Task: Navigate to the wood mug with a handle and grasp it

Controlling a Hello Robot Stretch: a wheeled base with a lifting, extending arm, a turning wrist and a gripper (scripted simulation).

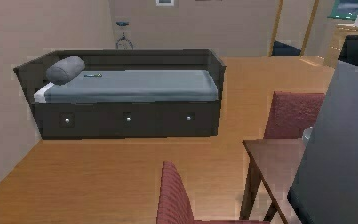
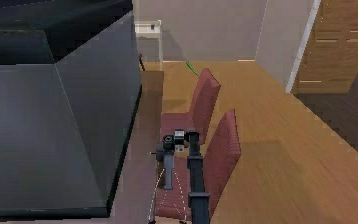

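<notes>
The wood mug with a handle was nothing I could pick out with any certainty. All I could make out in the forward view was a small pale blob at the far edge of the brown table, right against the big dark block standing there, and it was too small to name.

In the arm side view the dark arm rose from the bottom edge beside the nearer dark-red chair, with a second chair just beyond it. Both chairs were drawn up to the table's long side. The gripper sat left of the two white marker squares, and its thin fingers lay across the chair seat and the table edge. With those surfaces behind them I could not tell how the fingers were set, whether they touched anything, or whether they held anything.

The dark block filled the left of that view, with a strip of tabletop running along its side. Farther off stood a white piece of furniture by the back wall and a wooden door on the right.

Ahead, across the bare wood floor, a dark daybed stood against the wall. It had a grey mattress, a grey pillow at its left end, and drawers below. A small stool stood behind it.
</notes>
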